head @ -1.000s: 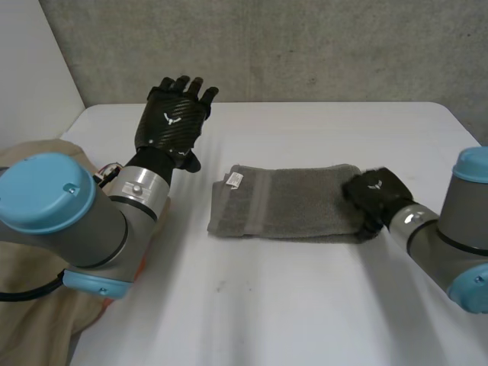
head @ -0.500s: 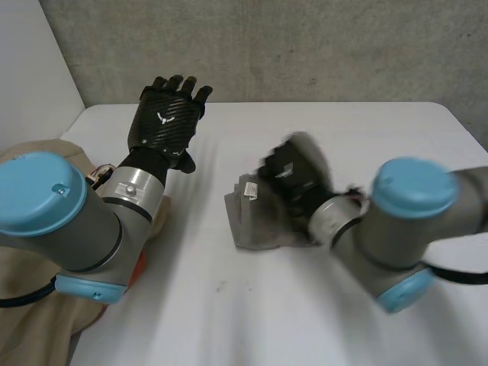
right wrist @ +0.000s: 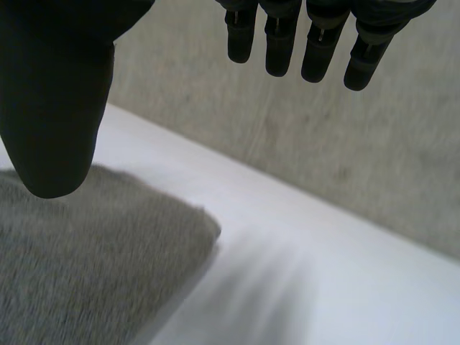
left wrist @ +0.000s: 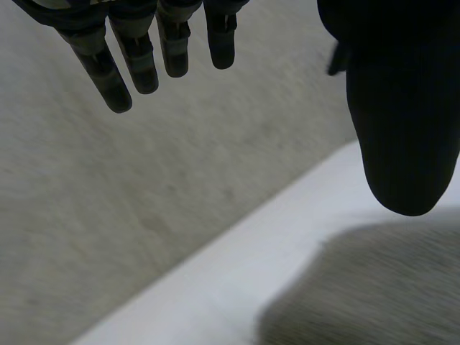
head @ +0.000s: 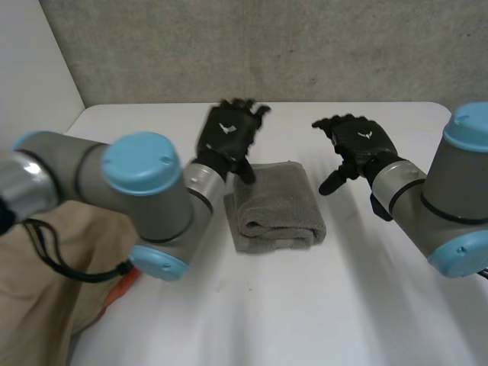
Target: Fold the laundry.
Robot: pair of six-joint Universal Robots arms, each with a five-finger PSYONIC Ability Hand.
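Grey towel [head: 274, 206] lies folded into a thick wad, middle of the bench [head: 320, 320]. Left hand [head: 227, 137] is over its far left corner, fingers released, holding nothing. Right hand [head: 358, 145] is just beside its right edge, fingers slack too. Towel looks soft, light and limp, not slippery. Best pinched at a corner or along the layered edge.
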